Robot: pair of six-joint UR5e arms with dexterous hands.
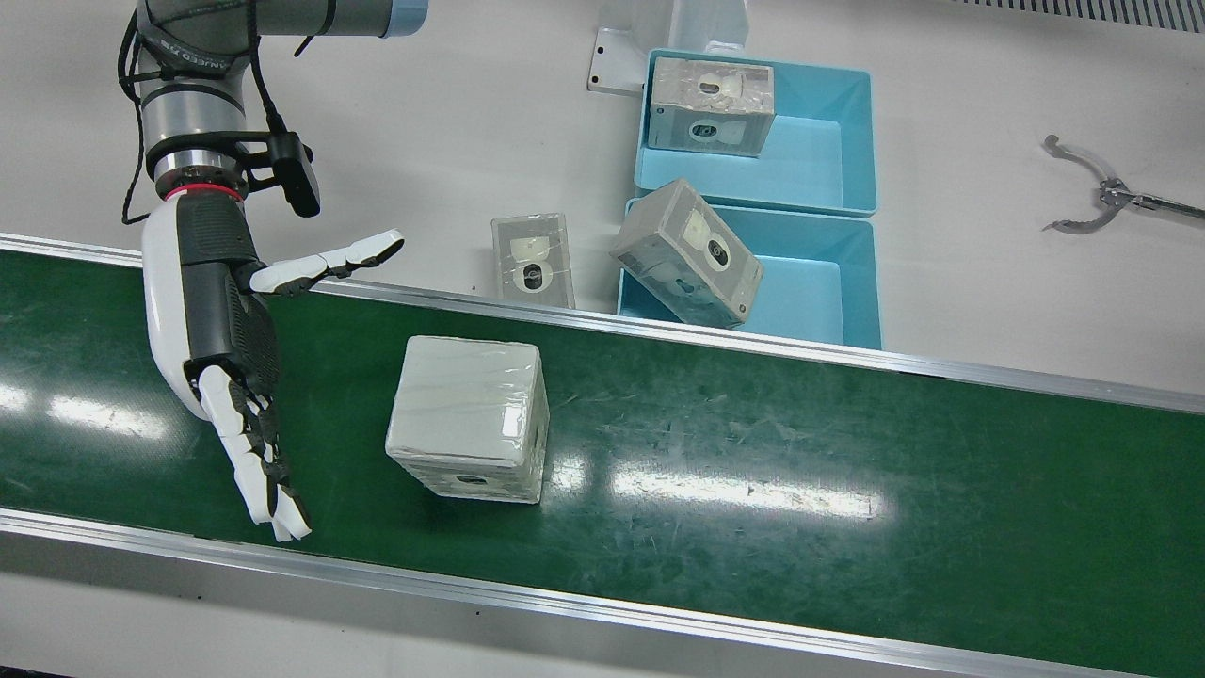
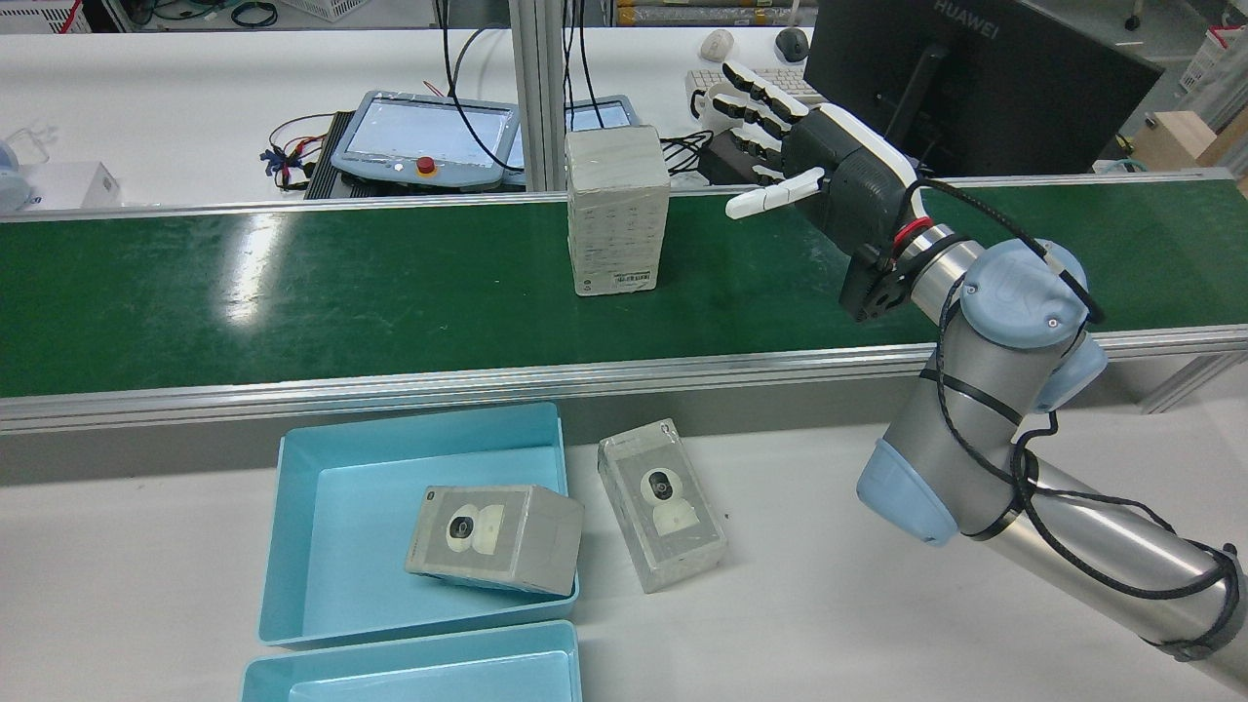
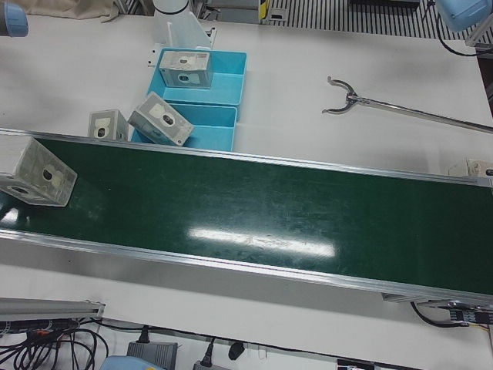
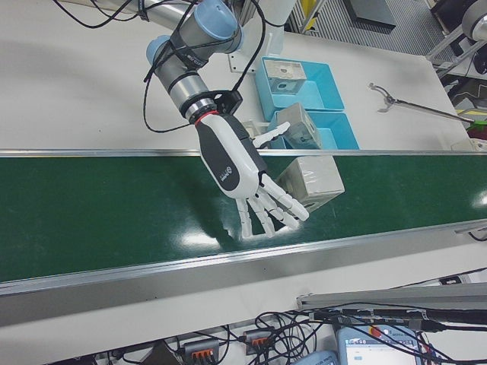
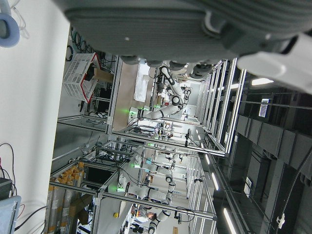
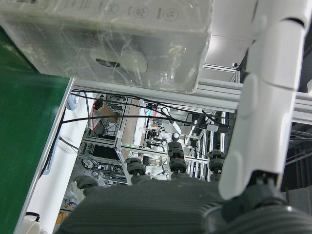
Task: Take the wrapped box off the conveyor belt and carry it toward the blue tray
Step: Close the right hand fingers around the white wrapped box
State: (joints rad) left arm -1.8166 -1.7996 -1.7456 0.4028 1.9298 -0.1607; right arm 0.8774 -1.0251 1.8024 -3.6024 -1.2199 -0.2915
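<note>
Over the green conveyor belt (image 1: pixel 715 471), the right hand (image 1: pixel 221 330) hangs spread wide with its fingers (image 1: pixel 268 480) apart, holding nothing. Just off its palm side, apart from it, the wrapped box (image 1: pixel 468 414) stands upright on the belt, untouched. Beyond the box, across the belt's far rail, a second wrapped box (image 1: pixel 533 259) lies flat on the white table (image 1: pixel 452 122), and a third (image 1: pixel 685 252) leans tilted over the rim of the nearer blue tray (image 1: pixel 852 282). Farther still, a second blue tray (image 1: pixel 828 141) holds one more box (image 1: pixel 713 105). The left hand is open, though its own camera shows only its underside.
</note>
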